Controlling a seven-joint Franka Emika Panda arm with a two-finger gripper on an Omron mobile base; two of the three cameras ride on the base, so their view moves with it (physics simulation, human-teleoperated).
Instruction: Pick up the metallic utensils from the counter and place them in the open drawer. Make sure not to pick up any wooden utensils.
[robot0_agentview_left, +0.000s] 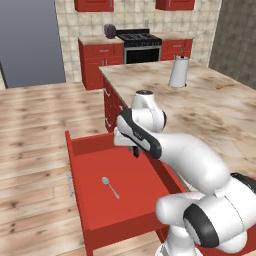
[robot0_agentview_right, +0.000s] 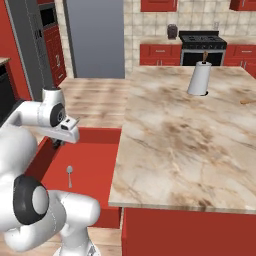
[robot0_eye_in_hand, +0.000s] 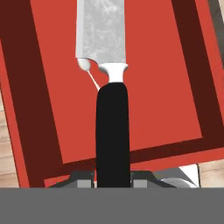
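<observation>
My hand (robot0_eye_in_hand: 113, 177) grips the black-handled knife (robot0_eye_in_hand: 112, 105) above the open red drawer (robot0_agentview_left: 95, 170), where the metal spoon (robot0_agentview_left: 110, 186) lies on its floor.

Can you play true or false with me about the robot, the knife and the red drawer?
1. The gripper holds the knife by its black handle. True.
2. The metal spoon lies on the counter. False: it lies inside the open drawer.
3. The knife hangs over the drawer. True.
4. The paper towel roll has tipped over. False: it stands upright on the counter.
5. The drawer is shut. False: it is pulled out.
</observation>
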